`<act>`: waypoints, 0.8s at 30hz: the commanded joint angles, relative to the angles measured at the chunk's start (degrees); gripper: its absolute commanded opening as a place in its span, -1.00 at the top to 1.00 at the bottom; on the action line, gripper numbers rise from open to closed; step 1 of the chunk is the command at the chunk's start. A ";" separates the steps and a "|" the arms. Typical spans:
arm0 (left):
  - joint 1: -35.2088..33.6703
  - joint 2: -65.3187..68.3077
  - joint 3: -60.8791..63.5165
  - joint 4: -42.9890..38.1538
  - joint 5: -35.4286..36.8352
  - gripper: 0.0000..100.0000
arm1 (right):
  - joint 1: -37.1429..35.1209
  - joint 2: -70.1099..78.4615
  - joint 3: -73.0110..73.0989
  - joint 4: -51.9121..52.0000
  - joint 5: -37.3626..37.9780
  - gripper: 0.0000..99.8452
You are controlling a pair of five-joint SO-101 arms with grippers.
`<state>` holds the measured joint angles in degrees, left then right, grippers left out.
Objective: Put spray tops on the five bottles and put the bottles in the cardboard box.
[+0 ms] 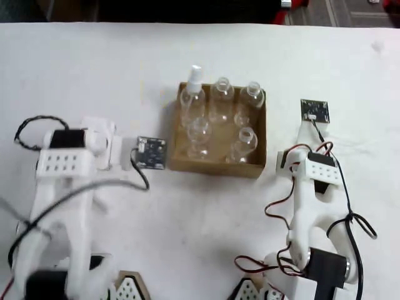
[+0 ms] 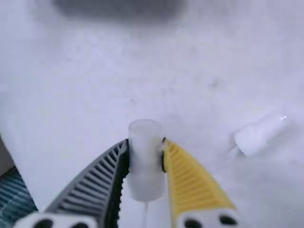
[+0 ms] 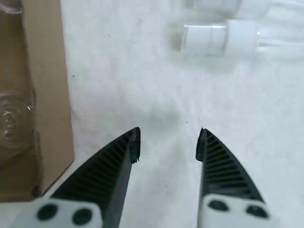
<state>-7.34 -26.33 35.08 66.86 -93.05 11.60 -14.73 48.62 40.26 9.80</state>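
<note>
Left hand (image 2: pixel 145 142) pinches a white plastic spray top (image 2: pixel 145 164). Right hand (image 3: pixel 167 137) is spread, brown cardboard box (image 1: pixel 215 165) at its nine o'clock.

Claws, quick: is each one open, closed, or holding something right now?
Left claw: closed on a spray top.
Right claw: open, holding nothing, beside the cardboard box.

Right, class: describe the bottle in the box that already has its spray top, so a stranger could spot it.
Find the cardboard box in the middle of the table. In its far row, take the bottle at the end toward the left arm. It alone wears a white spray top; the other four have open necks.
</note>
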 commanded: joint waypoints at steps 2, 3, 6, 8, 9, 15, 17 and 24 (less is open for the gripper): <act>4.35 -15.52 -2.02 3.25 17.76 0.95 | -0.31 -0.31 -0.35 -0.84 0.70 0.65; 4.97 -17.10 -2.02 3.08 21.71 0.95 | -0.31 -0.31 -0.26 -0.84 0.70 0.65; 6.37 -21.41 -2.55 2.90 32.88 0.95 | -0.31 -0.31 -0.18 -0.84 0.70 0.65; 7.69 -24.13 -2.64 2.20 39.56 0.95 | -0.31 -0.31 -0.18 -0.84 0.70 0.65; 8.22 -25.80 -2.64 1.58 43.25 0.95 | -0.31 -0.31 -0.18 -0.84 0.70 0.65; 8.57 -35.03 -10.46 -3.34 64.26 0.95 | -0.22 -0.31 -0.18 -0.84 0.70 0.65; 9.19 -36.09 -12.84 -3.52 67.60 0.95 | -0.22 -0.31 -0.18 -0.84 0.70 0.65; 18.07 -36.53 -14.77 -3.52 74.64 0.94 | -0.31 -0.31 -0.18 -0.84 0.70 0.65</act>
<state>5.32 -62.20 23.56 64.92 -22.11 11.52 -14.73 48.62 40.26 9.80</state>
